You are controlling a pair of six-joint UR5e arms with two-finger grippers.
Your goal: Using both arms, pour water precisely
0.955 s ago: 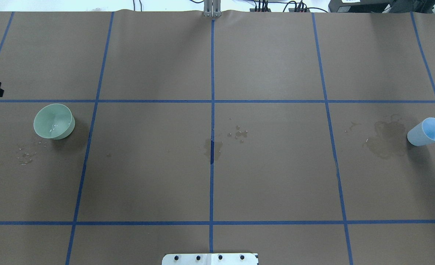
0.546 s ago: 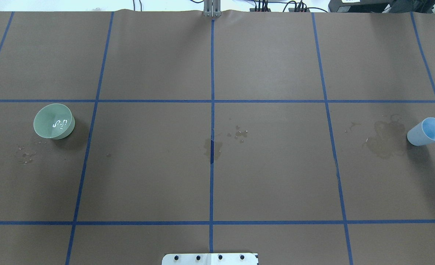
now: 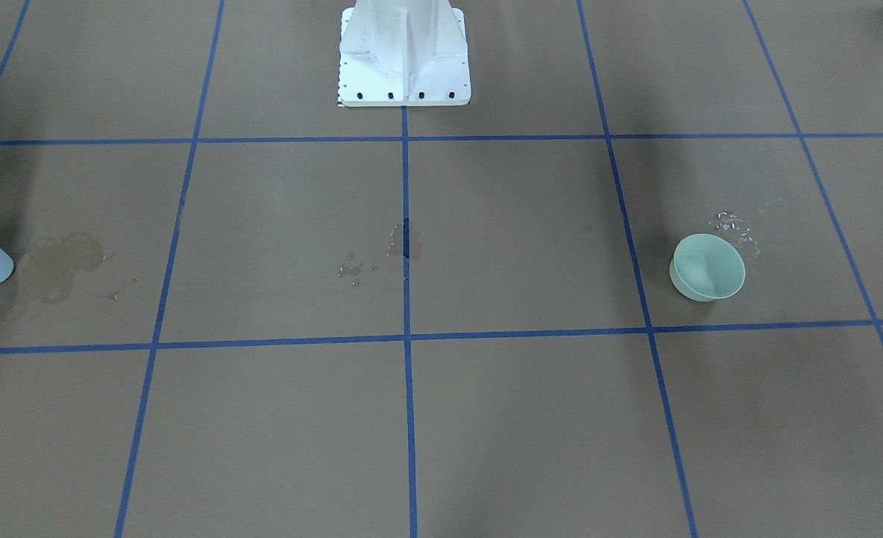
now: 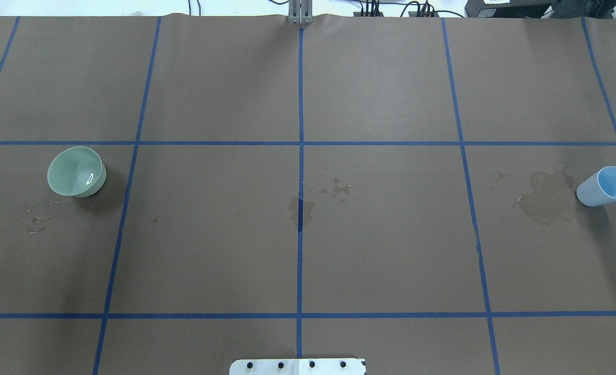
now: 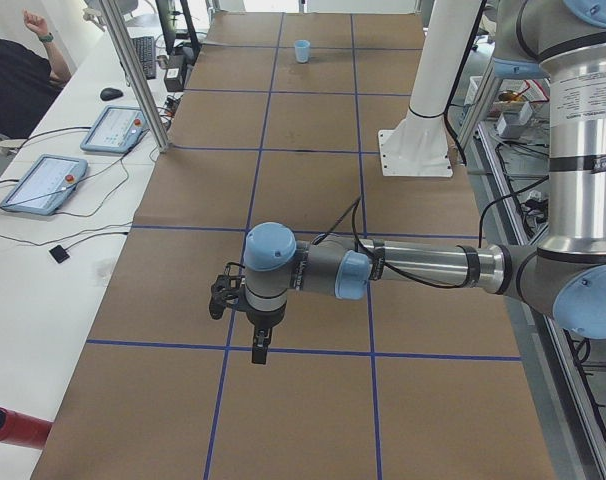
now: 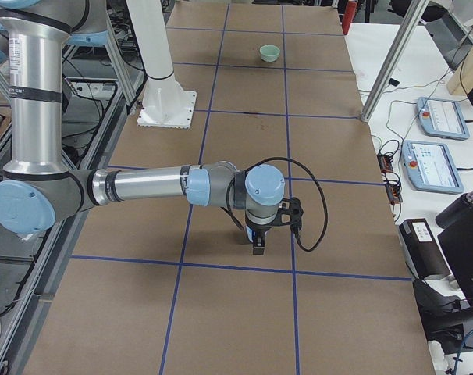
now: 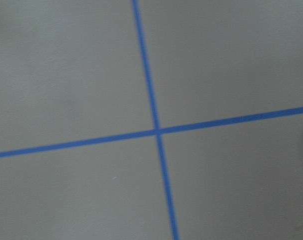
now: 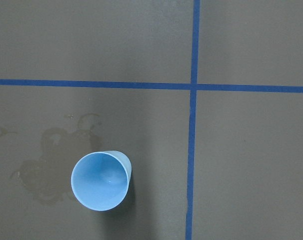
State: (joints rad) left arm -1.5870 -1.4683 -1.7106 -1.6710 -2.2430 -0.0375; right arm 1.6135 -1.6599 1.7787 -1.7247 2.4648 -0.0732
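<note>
Where brown paper covers the long tabletop [image 4: 391, 250], blue tape lines [image 4: 300, 260] divide it into large squares, and a white bolted pedestal [image 3: 404, 52] stands at the robot's edge. Near the end on the robot's left sits a pale green round plastic bowl [image 4: 76, 171], upright, with the water [image 4: 90, 178] showing as a bright glossy streak inside it; small droplets [image 4: 37, 221] lie on the paper just beside it. Well apart, close to the opposite end, a light blue plastic cup [image 4: 604, 186] stands upright beside a dark wet stain [image 4: 545, 200], and the right wrist view looks straight down into its mouth. Between the two vessels lies a wide stretch of paper, marked only by a few scattered drops [image 4: 339, 188] near the centre line. From the table's end, the silver-grey left arm [image 5: 423, 265] reaches level over the surface, its black left claw [image 5: 259, 350] pointing down high above the table; its wrist view shows a blurred crossing. The right arm [image 6: 143, 187] reaches out likewise, and the right claw [image 6: 257, 246] hangs pointing down over the paper. Whether either claw is released or clenched cannot be told from these side views. Along the operators' side run a white desk with two tablets [image 5: 113, 128], upright metal posts [image 5: 133, 70] and a seated person [image 5: 13, 80].
</note>
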